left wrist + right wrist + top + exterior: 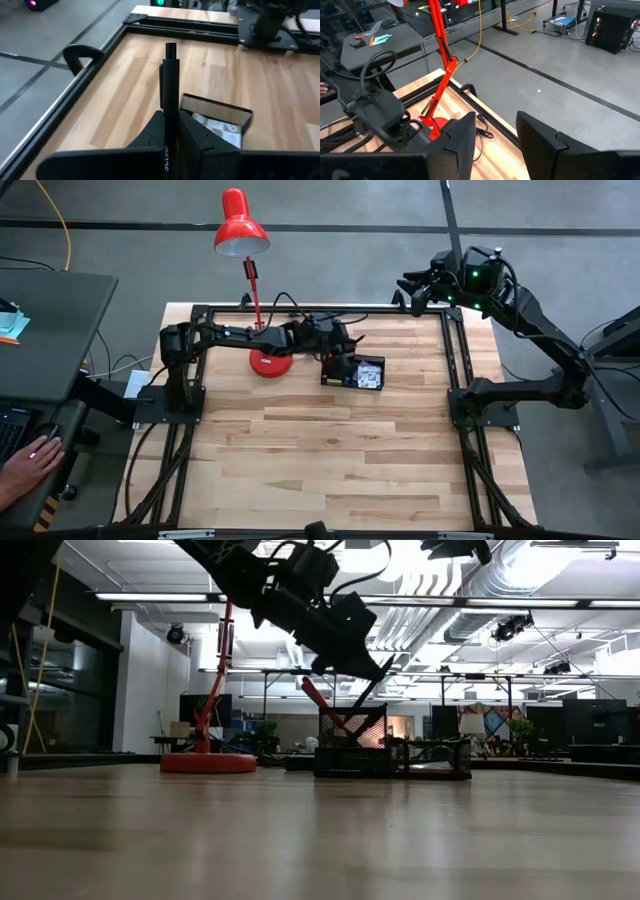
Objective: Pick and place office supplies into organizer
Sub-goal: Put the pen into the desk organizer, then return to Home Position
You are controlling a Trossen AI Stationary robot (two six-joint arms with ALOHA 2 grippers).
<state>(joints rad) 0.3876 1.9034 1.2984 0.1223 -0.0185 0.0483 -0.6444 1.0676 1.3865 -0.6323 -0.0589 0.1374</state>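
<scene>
My left gripper point(343, 352) hovers just above the black mesh organizer point(353, 371), which stands on the table beside the lamp's base. The gripper is shut on a thin dark pen point(169, 80). In the low view the gripper point(368, 667) slants down over the organizer's tall compartment point(350, 745), where a red scissors handle point(322, 700) sticks up. Something white point(220, 127) lies in the organizer's low compartment. My right gripper point(495, 137) is open and raised over the table's far right corner point(415, 288), away from everything. My left gripper pinches the pen's barrel point(170, 107) between its two fingers. The pen lies along the fingers and sticks out well beyond their tips. The fingers slant downward from above, over the organizer. The pen is clear of the table; whether its free end point(171, 48) touches the organizer cannot be told.
A red desk lamp stands with its round base point(270, 363) just left of the organizer; its stem and shade point(240, 232) lean past the far edge. A black frame point(455, 350) rims the table. A person's hand point(30, 460) rests on a desk beyond the left side.
</scene>
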